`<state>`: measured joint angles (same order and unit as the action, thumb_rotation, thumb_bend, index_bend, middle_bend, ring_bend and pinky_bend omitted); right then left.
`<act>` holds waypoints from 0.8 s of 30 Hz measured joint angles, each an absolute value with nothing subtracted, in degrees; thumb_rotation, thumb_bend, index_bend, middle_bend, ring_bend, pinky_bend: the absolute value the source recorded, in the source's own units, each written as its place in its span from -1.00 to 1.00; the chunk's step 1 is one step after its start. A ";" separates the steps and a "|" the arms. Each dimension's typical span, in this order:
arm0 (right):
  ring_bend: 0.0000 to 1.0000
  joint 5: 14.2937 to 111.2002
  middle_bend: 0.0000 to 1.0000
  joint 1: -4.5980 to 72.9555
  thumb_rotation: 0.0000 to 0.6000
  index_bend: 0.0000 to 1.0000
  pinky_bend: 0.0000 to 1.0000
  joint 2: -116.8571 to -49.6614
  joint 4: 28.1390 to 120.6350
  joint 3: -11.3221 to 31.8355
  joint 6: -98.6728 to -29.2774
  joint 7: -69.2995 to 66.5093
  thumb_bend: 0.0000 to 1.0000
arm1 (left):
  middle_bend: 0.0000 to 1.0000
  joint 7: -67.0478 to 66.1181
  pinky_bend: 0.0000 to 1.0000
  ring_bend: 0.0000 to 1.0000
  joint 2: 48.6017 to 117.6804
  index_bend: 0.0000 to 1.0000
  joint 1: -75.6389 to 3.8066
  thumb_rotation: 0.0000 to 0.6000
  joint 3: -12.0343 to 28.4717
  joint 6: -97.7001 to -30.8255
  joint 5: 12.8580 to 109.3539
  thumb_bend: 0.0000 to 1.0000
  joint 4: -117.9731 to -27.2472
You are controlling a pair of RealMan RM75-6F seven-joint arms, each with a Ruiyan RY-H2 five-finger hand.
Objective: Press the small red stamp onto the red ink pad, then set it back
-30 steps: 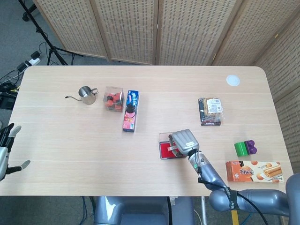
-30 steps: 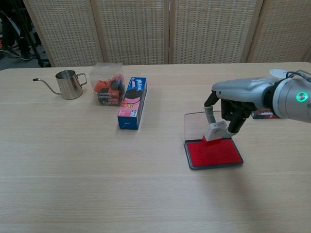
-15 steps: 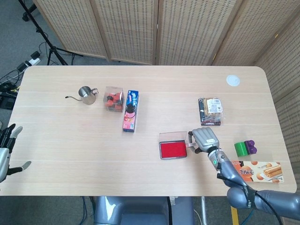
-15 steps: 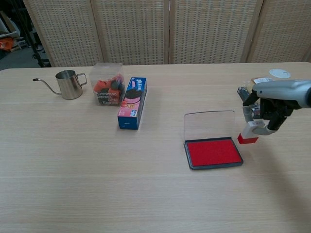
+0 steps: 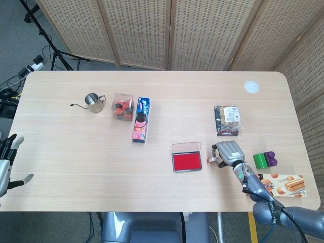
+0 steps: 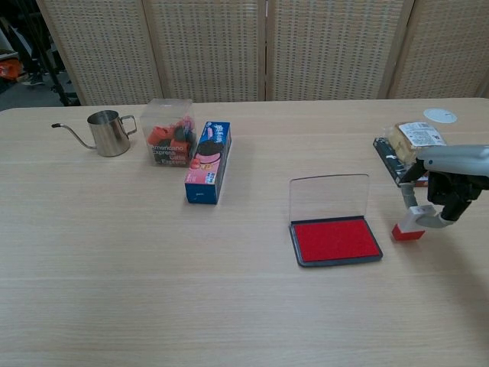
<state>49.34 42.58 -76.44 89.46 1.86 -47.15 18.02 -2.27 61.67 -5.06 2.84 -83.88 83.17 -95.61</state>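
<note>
Left of centre at the back of the table, a clear plastic box [image 6: 170, 142] carries the wording "Americano Express" on its near face, with a third line beneath (it appears to read "Latte," though the letters are small). The blue-and-pink biscuit box [image 6: 208, 161] just to its right bears print too blurred to read. Lettering on the orange snack box [image 5: 274, 185] at near right is likewise illegible.
</note>
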 measured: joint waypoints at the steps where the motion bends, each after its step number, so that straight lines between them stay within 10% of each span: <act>1: 1.00 49.49 0.93 42.47 1.00 0.15 1.00 -76.37 89.36 1.86 -47.09 17.82 0.28 | -1.00 -2.37 -1.00 -1.00 61.73 -1.00 -5.05 1.00 2.83 -83.90 83.19 -1.00 -95.60; 7: 1.00 50.46 0.92 41.93 1.00 0.13 1.00 -75.73 89.08 2.01 -46.53 16.76 -0.22 | -1.00 -2.53 -1.00 -1.00 61.75 -1.00 -5.09 1.00 2.74 -83.72 83.20 -1.00 -95.67; 24: 1.00 50.16 0.92 41.58 1.00 0.09 1.00 -76.24 88.66 2.16 -46.46 17.40 -0.37 | -1.00 -2.33 -1.00 -1.00 61.67 -1.00 -5.04 1.00 2.66 -83.78 83.34 -1.00 -95.72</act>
<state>50.16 41.58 -76.24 88.66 2.16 -46.46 17.40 -2.33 61.67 -5.04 2.66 -83.78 83.34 -95.72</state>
